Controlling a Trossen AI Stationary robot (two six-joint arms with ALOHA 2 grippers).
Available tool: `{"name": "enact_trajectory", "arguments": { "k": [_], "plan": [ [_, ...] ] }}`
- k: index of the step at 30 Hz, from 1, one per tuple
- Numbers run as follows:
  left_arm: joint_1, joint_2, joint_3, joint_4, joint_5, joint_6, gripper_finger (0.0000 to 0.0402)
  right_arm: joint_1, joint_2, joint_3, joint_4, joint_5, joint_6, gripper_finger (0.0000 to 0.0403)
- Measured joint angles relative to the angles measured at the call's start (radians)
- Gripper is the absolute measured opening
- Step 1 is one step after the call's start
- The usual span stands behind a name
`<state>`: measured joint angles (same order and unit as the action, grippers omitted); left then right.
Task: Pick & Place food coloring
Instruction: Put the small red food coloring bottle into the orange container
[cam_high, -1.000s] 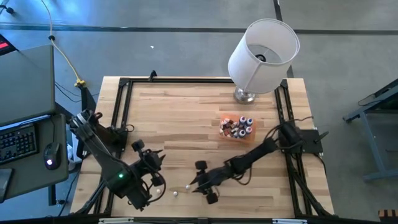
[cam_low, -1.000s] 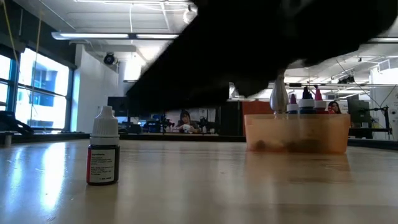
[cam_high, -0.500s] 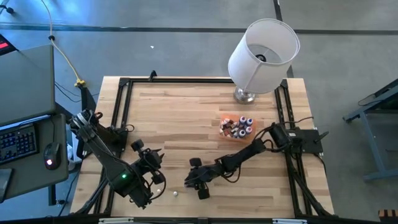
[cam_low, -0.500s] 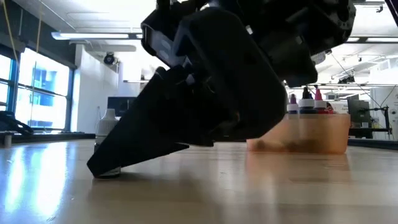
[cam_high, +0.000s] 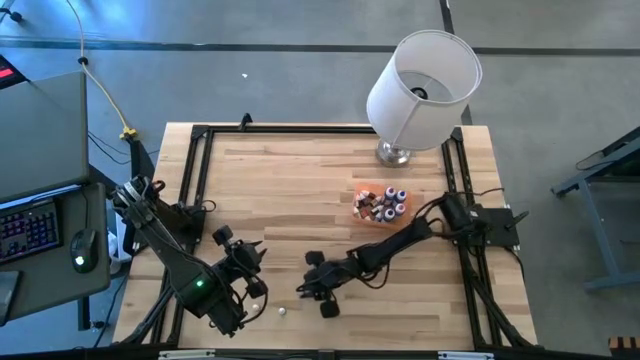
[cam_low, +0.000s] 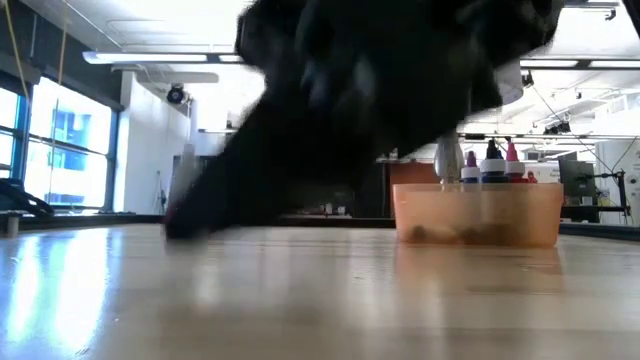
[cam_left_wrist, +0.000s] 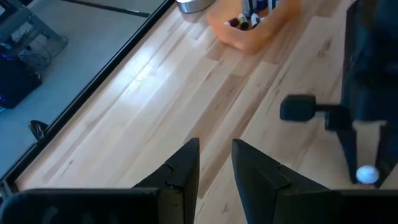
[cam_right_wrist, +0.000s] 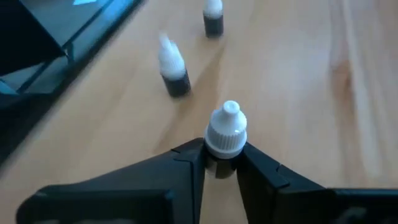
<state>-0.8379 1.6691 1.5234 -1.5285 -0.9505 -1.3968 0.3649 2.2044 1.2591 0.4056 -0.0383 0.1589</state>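
- Since the frame half a second ago, the right gripper (cam_high: 308, 288) is hardly shifting in the high view, staying low over the front middle of the table (cam_high: 300, 190); a second ago it was reaching further right.
- Seen from the right wrist, its fingers (cam_right_wrist: 186, 163) are pinching a small bottle (cam_right_wrist: 225, 134) with a white cap, dark body between the two pads.
- From table height, that arm is sweeping as a dark blur (cam_low: 380, 90); the lone bottle standing at the left a second ago is now lifted off the table in its fingers.
- Two more loose bottles (cam_right_wrist: 173, 70) are standing on the wood beyond the gripped one, near the front edge.
- Other bottles are resting in the orange tray (cam_high: 368, 206) near the lamp (cam_high: 420, 85), as before.
- At the front left, the left gripper (cam_high: 252, 262) is waiting, unchanged, its fingers (cam_left_wrist: 183, 171) slightly parted and holding nothing.
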Motion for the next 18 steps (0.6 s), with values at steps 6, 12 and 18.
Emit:
{"name": "enact_trajectory", "arguments": {
  "k": [6,12,18],
  "plan": [
    [0.000,0.000,0.000,0.016,-0.002,0.000,0.0092,-0.013,-0.245,0.003,-0.412,0.108,-0.008,0.0073],
    [0.000,0.000,0.000,0.041,-0.005,0.005,0.0092,-0.058,-0.497,0.003,-0.935,0.444,0.035,0.0074],
    [0.000,0.000,0.000,0.042,-0.005,0.004,0.0092,-0.182,-0.594,0.000,-1.243,0.587,0.221,0.0077]
  ]
}}
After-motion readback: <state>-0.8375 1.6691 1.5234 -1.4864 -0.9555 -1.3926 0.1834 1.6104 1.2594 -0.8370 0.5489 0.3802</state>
